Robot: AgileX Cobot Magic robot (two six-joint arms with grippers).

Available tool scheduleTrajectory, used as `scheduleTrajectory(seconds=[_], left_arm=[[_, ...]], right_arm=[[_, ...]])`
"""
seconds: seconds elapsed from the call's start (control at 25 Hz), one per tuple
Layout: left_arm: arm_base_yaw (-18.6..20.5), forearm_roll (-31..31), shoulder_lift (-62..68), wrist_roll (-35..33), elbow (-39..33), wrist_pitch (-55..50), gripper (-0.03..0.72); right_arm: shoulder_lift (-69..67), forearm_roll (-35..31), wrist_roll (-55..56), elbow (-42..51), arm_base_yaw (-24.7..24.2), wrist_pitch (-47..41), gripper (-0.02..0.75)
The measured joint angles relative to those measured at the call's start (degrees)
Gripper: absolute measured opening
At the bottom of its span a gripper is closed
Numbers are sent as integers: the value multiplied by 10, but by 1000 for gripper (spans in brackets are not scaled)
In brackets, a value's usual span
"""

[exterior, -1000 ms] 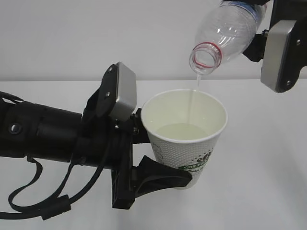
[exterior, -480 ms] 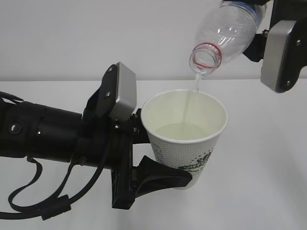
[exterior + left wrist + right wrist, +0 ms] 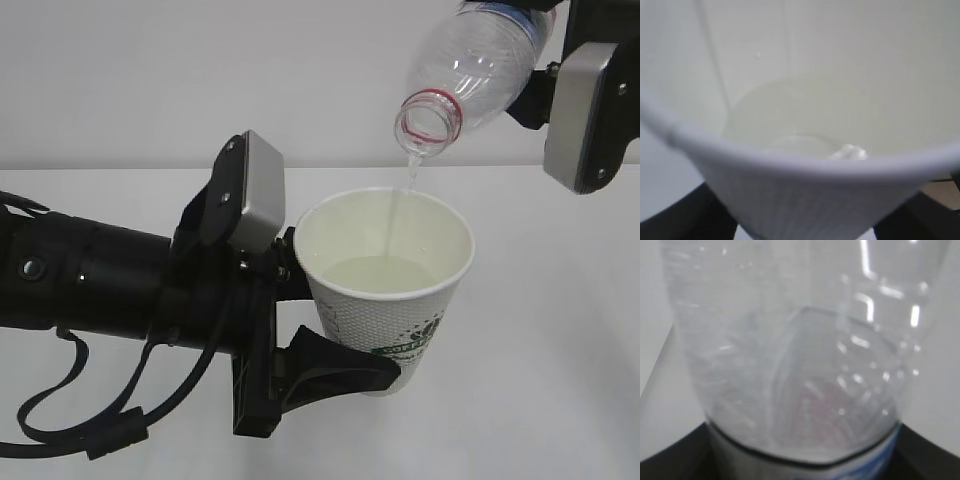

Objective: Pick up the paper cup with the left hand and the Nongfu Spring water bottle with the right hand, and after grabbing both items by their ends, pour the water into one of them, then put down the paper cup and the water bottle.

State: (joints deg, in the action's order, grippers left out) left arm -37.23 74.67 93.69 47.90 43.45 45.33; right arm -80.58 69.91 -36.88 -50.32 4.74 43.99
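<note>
Left hand (image 3: 335, 330), nearest the exterior camera, reaching in horizontally from the left. Its black fingers (image 3: 340, 368) are clamped on the lower half of the paper cup (image 3: 385, 290), one finger in front of the cup and one behind; the cup stands upright just beyond the hand's grey rectangular plate (image 3: 258, 192). Black cables (image 3: 80, 420) loop below the arm. The cup is tapered white paper with a fine dotted texture, a dark green logo (image 3: 415, 338) low on its side and a smooth cream interior. In the left wrist view the cup's rolled rim (image 3: 790, 160) crosses the frame, with the two dark fingers showing at the bottom corners.

Inside the cup, the water (image 3: 380, 272) forms a clear, shallow pool; a thin stream (image 3: 405, 195) falls into it from above.

Above and to the right of the cup, the Nongfu Spring water bottle (image 3: 470, 70) is tilted mouth-down, its open neck with a red ring (image 3: 430, 110) directly over the cup's opening. The bottle is clear, glossy plastic.

Right hand (image 3: 545, 60), farther right and higher than the cup, is closed on the bottle's body near its base end, its grey plate (image 3: 585, 115) facing the camera. The right wrist view shows the transparent bottle wall (image 3: 800, 365) between dark fingers at the lower corners.

The white table (image 3: 560, 350) lies beneath the cup, a pale wall behind.
</note>
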Motion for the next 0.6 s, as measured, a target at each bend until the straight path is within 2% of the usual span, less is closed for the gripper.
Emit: scheduleTrajectory(seconds=[0.6], left_arm=[[0,0,0,0,0,0,532]], right_arm=[[0,0,-2,0,0,0,485]])
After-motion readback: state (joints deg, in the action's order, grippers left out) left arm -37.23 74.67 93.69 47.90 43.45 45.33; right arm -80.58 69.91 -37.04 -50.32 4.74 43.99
